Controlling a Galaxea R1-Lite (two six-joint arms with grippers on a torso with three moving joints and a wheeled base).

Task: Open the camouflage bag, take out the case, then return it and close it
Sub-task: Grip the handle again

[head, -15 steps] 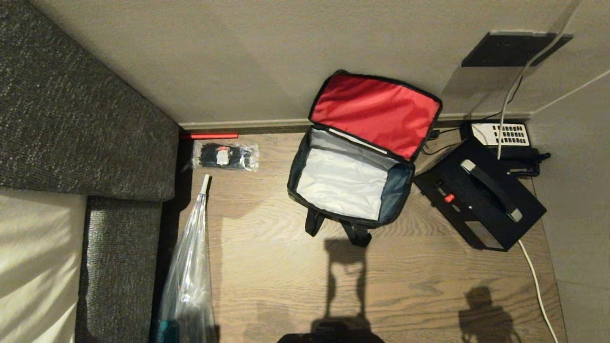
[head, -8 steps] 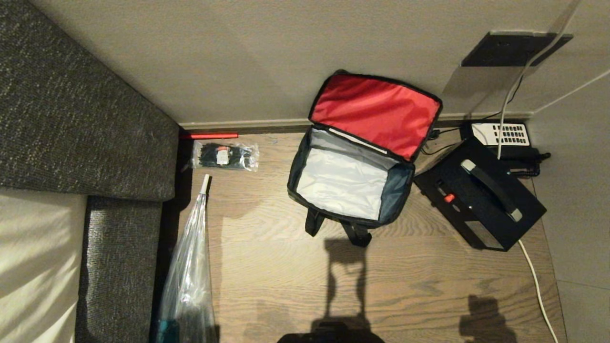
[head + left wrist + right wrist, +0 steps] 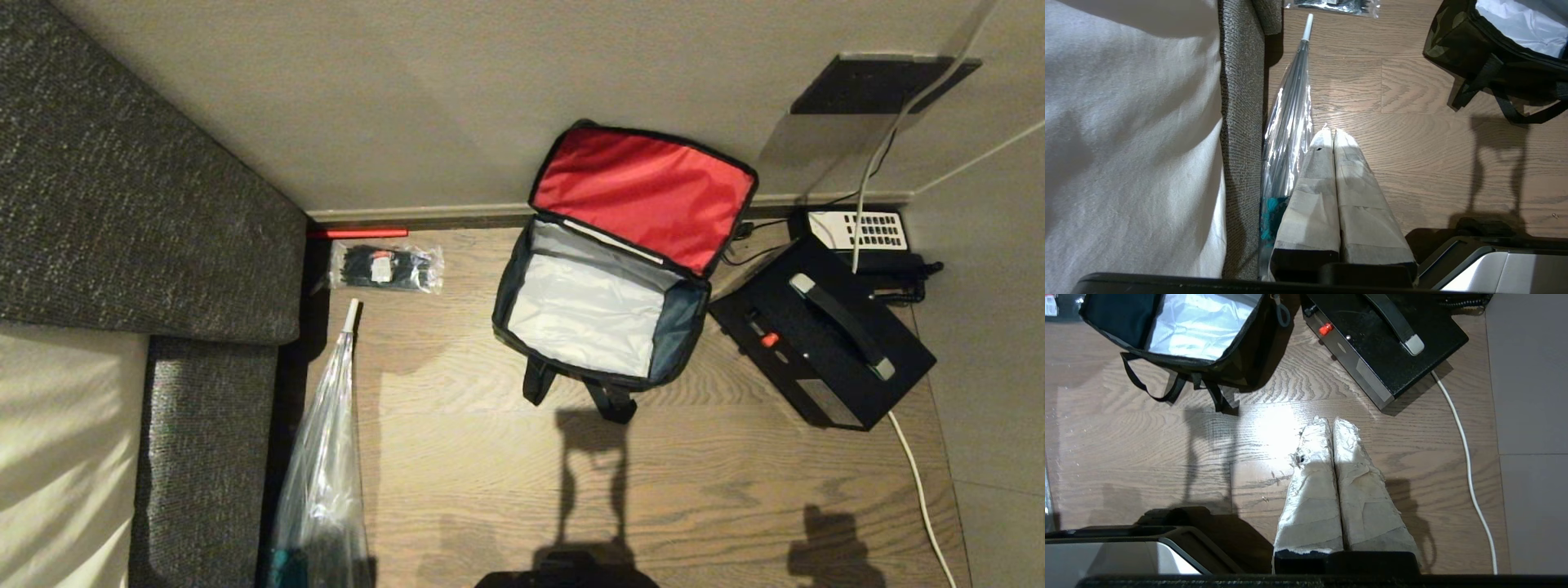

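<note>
The camouflage bag [image 3: 600,314] stands open on the wooden floor against the wall, red lid lining up, silver interior empty. Its corner shows in the left wrist view [image 3: 1453,38] and its mouth in the right wrist view [image 3: 1200,322]. The black case [image 3: 820,343] lies flat on the floor just right of the bag, strap handle and red latch up; it also shows in the right wrist view [image 3: 1384,339]. My right gripper [image 3: 1331,422] hangs shut and empty over bare floor, short of the case. My left gripper [image 3: 1329,132] is shut, parked over the floor beside a sofa.
A grey sofa [image 3: 139,204] with a pale cushion fills the left. A clear wrapped umbrella [image 3: 322,465] and a packet of black cable ties [image 3: 385,268] lie by it. A black telephone [image 3: 869,237] and a white cable [image 3: 918,482] sit at the right.
The shadow of my right arm on the floor at lower right has slid down and shrunk. Bag and case have not moved.
</note>
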